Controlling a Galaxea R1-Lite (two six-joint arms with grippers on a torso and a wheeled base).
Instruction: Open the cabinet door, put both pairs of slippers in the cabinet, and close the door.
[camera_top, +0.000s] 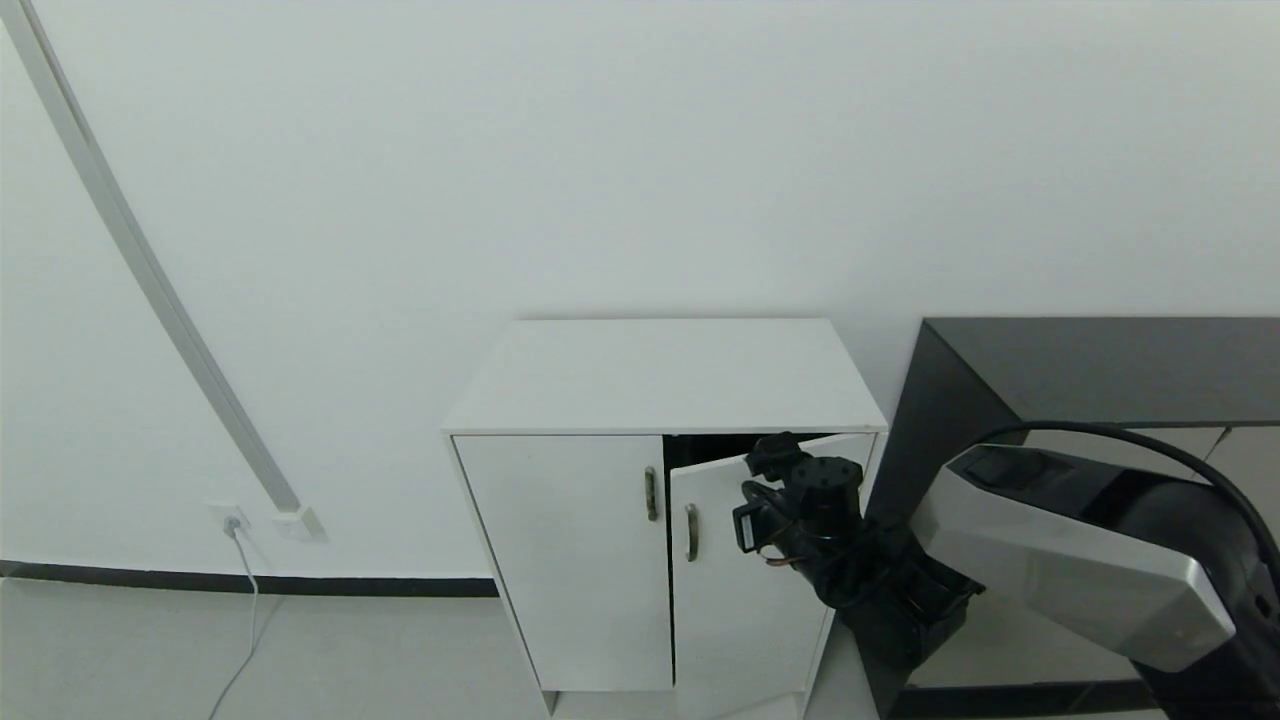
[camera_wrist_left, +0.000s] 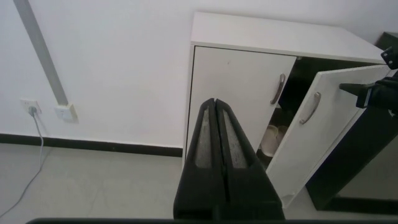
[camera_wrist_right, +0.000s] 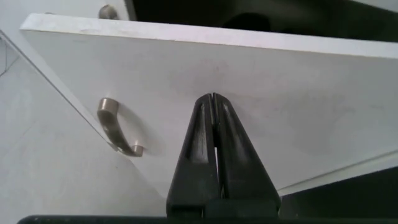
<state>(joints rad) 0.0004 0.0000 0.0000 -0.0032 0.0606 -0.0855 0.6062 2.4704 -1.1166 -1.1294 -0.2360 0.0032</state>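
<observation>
White wall (camera_top: 640, 150) backs the cabinet (camera_top: 660, 375); right gripper (camera_wrist_right: 213, 99), pressed together, meets the ajar door (camera_wrist_right: 292, 81), handle (camera_wrist_right: 118, 127) just beside it; left gripper (camera_wrist_left: 214, 102), also closed, hangs well apart.

White cabinet (camera_top: 660, 375) with smooth, matt panels. Its door handle (camera_wrist_right: 107, 111) looks like brushed, satin metal. The left claw (camera_wrist_left: 214, 101) is black plastic, with dull grey, grainy inner faces.

White cabinet (camera_top: 660, 375), right door (camera_top: 745, 610) ajar (left door (camera_top: 560, 560) shut), right claw (camera_top: 776, 454) near its top edge
</observation>
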